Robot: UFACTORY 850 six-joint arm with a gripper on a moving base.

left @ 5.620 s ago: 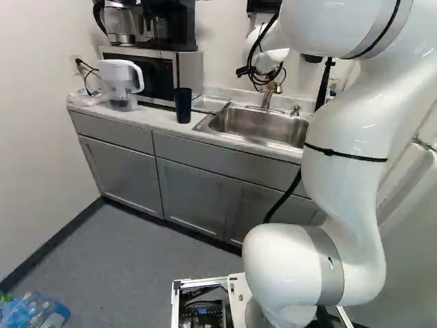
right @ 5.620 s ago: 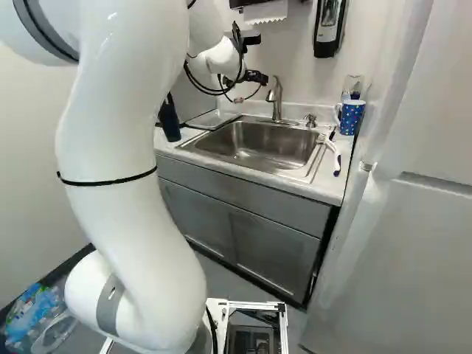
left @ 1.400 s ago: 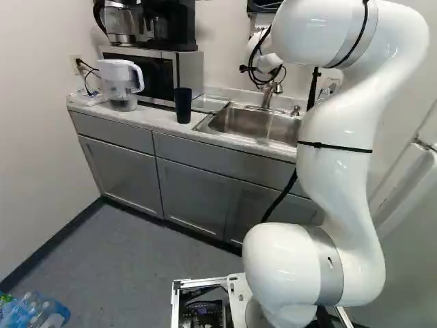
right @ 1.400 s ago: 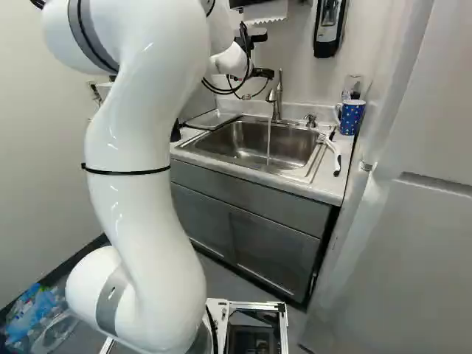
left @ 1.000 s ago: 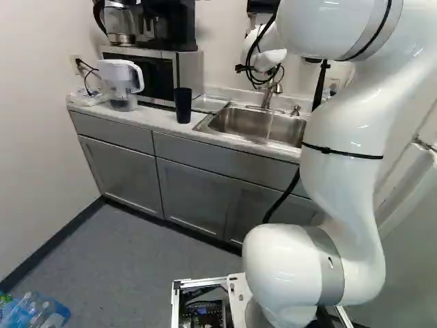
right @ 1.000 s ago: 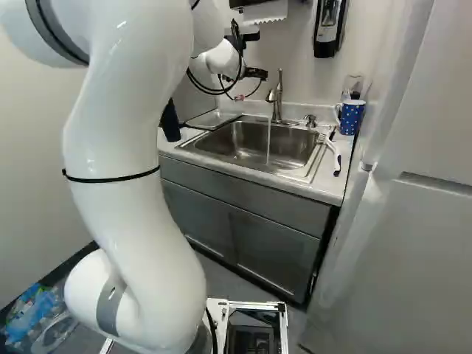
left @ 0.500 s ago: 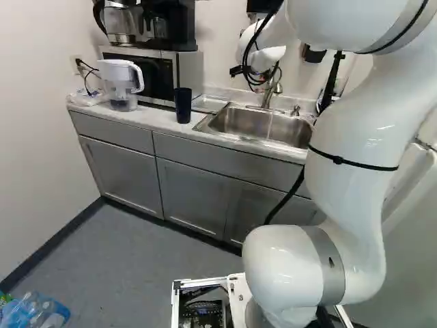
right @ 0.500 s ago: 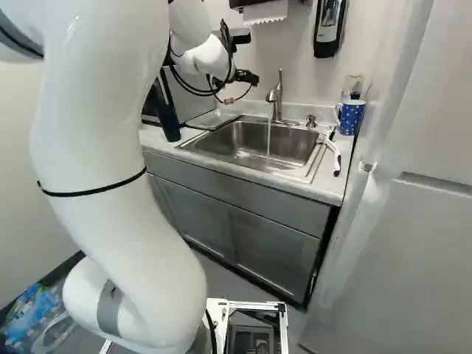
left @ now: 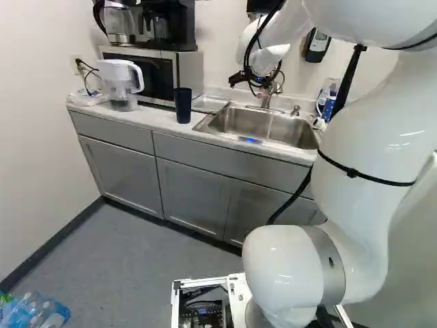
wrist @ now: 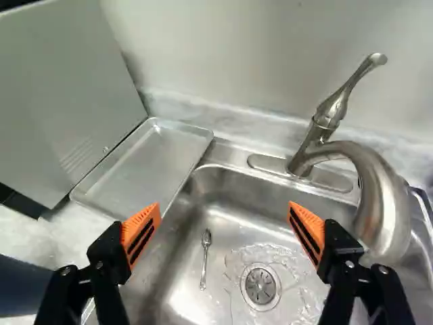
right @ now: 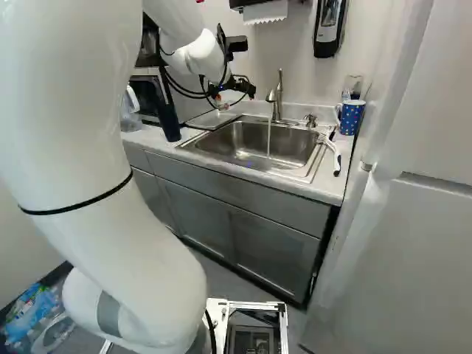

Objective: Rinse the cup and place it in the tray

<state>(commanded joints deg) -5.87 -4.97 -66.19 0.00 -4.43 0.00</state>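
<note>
cup (left: pixel 183 106): dark, upright, on counter (left: pixel 156 121) | tray (wrist: pixel 145 169): metal, flat, beside sink (left: pixel 239 121)

Sink (right: pixel 247 134) in all three views

looks bright and fairly even in the base views, seems to fall from above. catches small white highlights on the arm (left: pixel 403 140), glints along the faucet (wrist: pixel 385 196), glares in the sink (wrist: pixel 183 305). spreads dull sheen over the tray (wrist: pixel 145 169), dims toward the floor (left: pixel 150 263).
</note>
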